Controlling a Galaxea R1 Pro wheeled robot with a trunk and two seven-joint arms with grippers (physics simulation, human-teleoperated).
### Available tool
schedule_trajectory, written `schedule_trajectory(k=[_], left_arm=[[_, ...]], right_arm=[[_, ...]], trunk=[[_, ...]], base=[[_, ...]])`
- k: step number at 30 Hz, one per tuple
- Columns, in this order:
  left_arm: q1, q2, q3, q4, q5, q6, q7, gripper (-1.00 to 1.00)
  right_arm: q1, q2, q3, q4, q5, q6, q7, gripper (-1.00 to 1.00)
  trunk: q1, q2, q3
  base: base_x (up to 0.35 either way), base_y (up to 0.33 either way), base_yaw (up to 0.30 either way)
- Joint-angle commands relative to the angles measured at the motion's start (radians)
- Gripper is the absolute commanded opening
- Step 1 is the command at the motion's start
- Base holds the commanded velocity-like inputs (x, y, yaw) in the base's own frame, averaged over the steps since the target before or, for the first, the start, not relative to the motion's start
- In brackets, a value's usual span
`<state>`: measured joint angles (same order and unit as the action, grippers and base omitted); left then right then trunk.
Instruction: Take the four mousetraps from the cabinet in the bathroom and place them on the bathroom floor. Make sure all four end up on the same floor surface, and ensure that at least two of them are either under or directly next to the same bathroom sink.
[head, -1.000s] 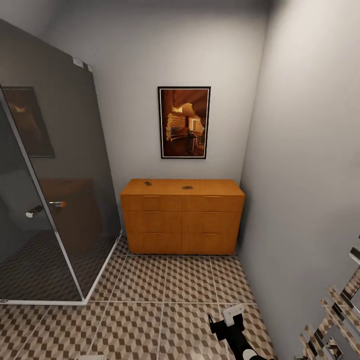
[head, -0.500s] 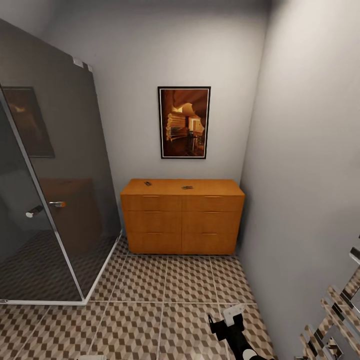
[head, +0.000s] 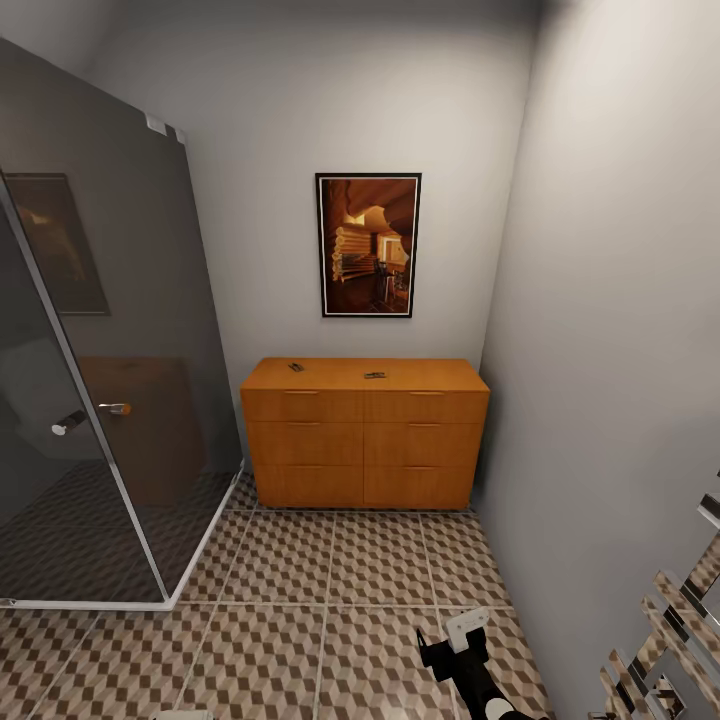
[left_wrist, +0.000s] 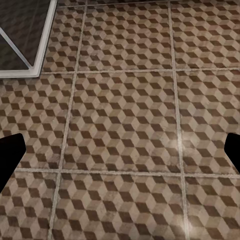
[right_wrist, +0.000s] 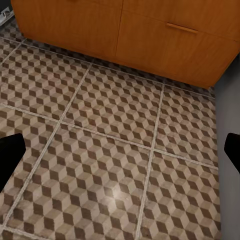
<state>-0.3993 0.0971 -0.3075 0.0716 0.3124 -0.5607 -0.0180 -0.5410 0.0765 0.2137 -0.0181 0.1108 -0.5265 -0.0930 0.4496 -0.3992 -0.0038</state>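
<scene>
Against the far wall: cabinet (head: 365, 432), two mousetraps on its top, robot well short of it.

Mousetraps: one (head: 296, 367) toward the top's left, one (head: 375, 375) near its middle; both small and dark from this range, the other two untold. Bathroom floor (head: 300, 600) lies between robot and cabinet; glass shower stall (head: 90, 400) to the left. Right pincer (head: 455, 640) low, empty; left pincer (left_wrist: 120, 150) and right both spread wide. Judgement: drive close and square to the front, then reach down flat onto each board.
</scene>
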Motion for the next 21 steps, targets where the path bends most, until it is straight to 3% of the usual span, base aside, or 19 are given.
schedule_trajectory(k=[1,21], left_arm=[[-0.001,0.000,-0.008,0.004,0.008,-0.005,-0.002,1.00],[-0.001,0.000,-0.008,0.004,0.008,-0.005,-0.002,1.00]], right_arm=[[0.000,0.000,0.003,0.001,0.010,-0.001,-0.010,1.00],[0.000,0.000,0.003,0.001,0.011,-0.001,-0.010,1.00]], trunk=[[0.000,-0.001,0.000],[0.000,-0.001,0.000]], base=[[0.000,0.000,0.000],[0.000,0.000,0.000]])
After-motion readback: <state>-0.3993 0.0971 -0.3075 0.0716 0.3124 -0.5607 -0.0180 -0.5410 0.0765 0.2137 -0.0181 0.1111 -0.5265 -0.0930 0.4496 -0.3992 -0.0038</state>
